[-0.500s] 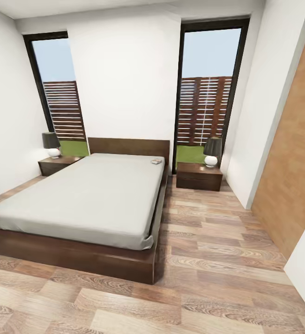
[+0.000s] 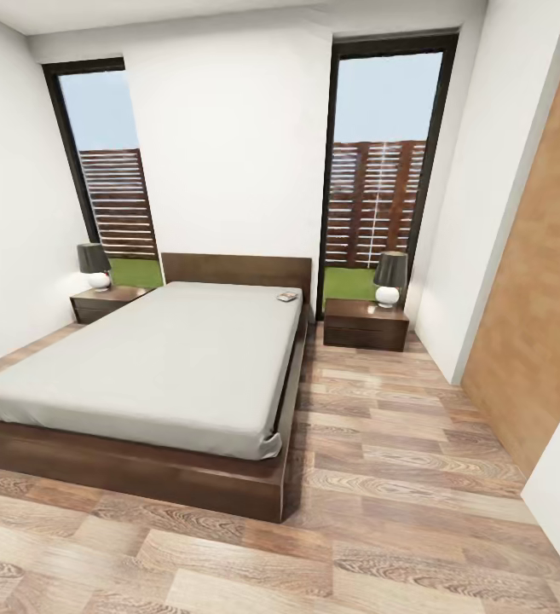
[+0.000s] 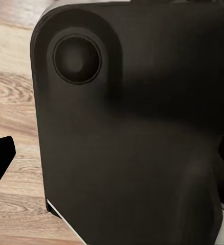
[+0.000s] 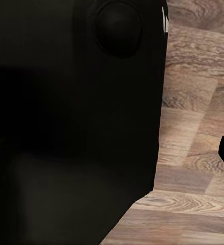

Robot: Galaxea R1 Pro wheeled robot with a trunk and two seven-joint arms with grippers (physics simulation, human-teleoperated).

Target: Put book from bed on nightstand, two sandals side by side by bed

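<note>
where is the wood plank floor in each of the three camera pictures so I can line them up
Head view: the wood-plank floor fills the lower part, in front of and right of the bed.
Left wrist view: the floor shows beside a dark robot part.
Right wrist view: the floor shows beside a dark robot part.
Shared landmark: the floor planks.

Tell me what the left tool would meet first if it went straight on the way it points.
Most likely the robot's own dark body panel, which blocks nearly all of the left wrist view, with wood floor beside it. Depth is unclear, and the tool's state cannot be read.
</note>
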